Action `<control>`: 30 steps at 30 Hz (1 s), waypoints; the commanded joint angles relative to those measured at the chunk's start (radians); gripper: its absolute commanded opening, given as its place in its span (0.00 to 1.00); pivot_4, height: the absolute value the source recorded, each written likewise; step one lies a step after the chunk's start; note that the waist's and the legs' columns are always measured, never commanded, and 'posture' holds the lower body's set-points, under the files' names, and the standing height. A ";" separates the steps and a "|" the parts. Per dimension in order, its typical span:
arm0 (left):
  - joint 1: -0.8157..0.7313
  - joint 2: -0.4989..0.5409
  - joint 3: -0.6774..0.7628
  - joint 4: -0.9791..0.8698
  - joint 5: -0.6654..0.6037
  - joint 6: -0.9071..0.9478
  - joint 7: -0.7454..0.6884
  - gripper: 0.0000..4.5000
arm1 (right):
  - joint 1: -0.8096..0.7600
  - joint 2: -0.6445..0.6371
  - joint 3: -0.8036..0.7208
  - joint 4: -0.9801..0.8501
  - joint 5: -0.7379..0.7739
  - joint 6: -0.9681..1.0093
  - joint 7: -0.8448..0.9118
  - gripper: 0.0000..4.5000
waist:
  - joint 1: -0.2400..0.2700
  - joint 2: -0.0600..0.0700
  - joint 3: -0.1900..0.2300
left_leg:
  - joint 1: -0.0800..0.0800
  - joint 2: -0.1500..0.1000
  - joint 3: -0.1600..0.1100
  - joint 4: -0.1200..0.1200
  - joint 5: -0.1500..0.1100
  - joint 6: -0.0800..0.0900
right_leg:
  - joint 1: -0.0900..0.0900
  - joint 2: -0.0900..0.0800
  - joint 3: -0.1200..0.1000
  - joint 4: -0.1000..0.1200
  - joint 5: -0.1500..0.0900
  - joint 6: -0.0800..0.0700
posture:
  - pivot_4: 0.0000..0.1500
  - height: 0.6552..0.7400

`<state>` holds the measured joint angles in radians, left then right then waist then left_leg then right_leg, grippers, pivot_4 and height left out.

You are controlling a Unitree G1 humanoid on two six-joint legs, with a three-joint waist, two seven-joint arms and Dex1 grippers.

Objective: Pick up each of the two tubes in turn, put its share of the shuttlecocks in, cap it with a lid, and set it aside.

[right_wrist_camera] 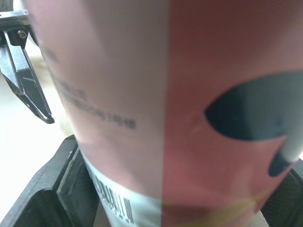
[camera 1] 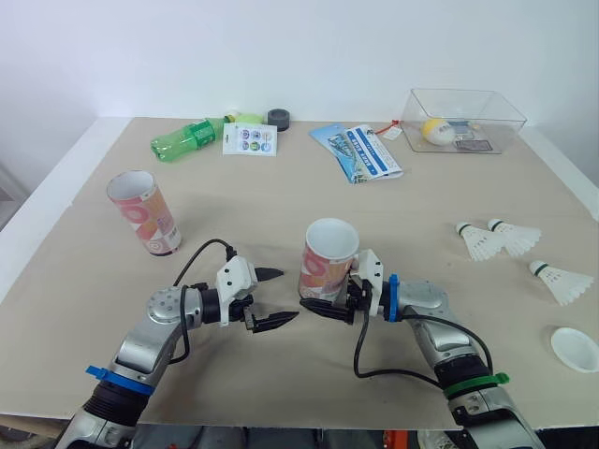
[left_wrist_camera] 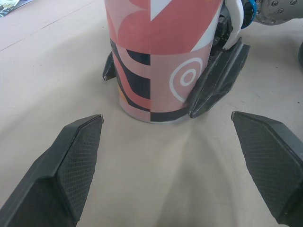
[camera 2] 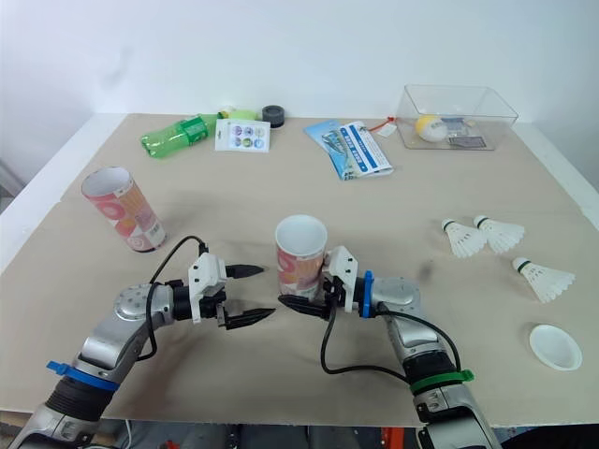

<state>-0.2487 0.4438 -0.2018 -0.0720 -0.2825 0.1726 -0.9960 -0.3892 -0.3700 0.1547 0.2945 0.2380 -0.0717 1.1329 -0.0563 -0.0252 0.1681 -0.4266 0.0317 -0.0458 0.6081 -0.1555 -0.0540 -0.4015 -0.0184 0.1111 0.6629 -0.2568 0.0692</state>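
**First tube being gripped, nothing loaded yet**

The near tube stands upright and open-mouthed mid-table, its base on the table. The right gripper has its two fingers closing on opposite sides of the tube's foot, so the grasp is not yet made and the lift not yet begun. The left gripper hangs just beside it, jaws spread wide and empty. The far tube stands well off to the left, also open. Three shuttlecocks lie on the right side of the table, and a white lid lies near the right edge. By my reading, filling, capping and setting aside all remain for both tubes.
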 commanded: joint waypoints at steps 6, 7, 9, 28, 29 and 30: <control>-0.013 -0.001 -0.003 -0.007 0.003 -0.022 -0.008 1.00 | 0.016 -0.015 0.006 0.008 -0.022 -0.005 -0.011 0.78 | 0.000 0.000 0.000 | 0.000 0.000 0.000 0.000 0.000 0.000 | 0.000 0.000 0.000 0.000 0.000 0.000 | 1.00 1.00; -0.013 -0.001 -0.003 -0.007 0.003 -0.023 -0.009 1.00 | 0.017 -0.014 0.005 0.008 -0.021 -0.005 -0.012 0.78 | 0.000 0.000 0.000 | 0.000 0.000 0.000 0.000 0.000 0.000 | 0.000 0.000 0.000 0.000 0.000 0.000 | 1.00 1.00; -0.013 0.000 -0.003 -0.006 0.003 -0.023 -0.011 1.00 | 0.020 -0.015 0.003 0.004 -0.020 -0.004 -0.015 0.78 | 0.000 0.000 0.000 | 0.000 0.000 0.000 0.000 0.000 0.000 | 0.000 0.000 0.000 0.000 0.000 0.000 | 1.00 1.00; -0.108 -0.033 -0.026 0.091 0.005 -0.067 -0.084 1.00 | 0.166 -0.045 -0.436 -0.443 0.146 0.208 -0.523 0.78 | 0.010 0.003 0.002 | -0.005 -0.001 -0.001 -0.001 0.000 0.000 | -0.004 -0.001 0.000 0.000 0.001 0.006 | 1.00 1.00; -0.116 -0.035 -0.029 0.105 0.006 -0.073 -0.092 1.00 | 0.168 -0.049 -0.478 -0.458 0.141 0.212 -0.574 0.78 | 0.010 0.003 0.002 | -0.005 -0.001 -0.001 -0.001 0.000 0.000 | -0.004 -0.001 0.000 0.000 0.001 0.006 | 1.00 1.00; -0.131 -0.036 -0.035 0.126 0.009 -0.081 -0.108 1.00 | 0.177 -0.058 -0.554 -0.465 0.123 0.194 -0.647 0.78 | 0.010 0.003 0.002 | -0.005 -0.001 -0.001 -0.002 0.000 0.000 | -0.005 0.000 0.000 0.000 0.001 0.006 | 1.00 1.00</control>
<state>-0.3624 0.4072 -0.2393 0.0520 -0.2738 0.1176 -1.0847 -0.2086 -0.4087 -0.2971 -0.1174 0.3644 0.1410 0.5737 -0.0463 -0.0222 0.1703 -0.4316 0.0304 -0.0465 0.6065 -0.1555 -0.0540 -0.4060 -0.0189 0.1112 0.6629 -0.2560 0.0751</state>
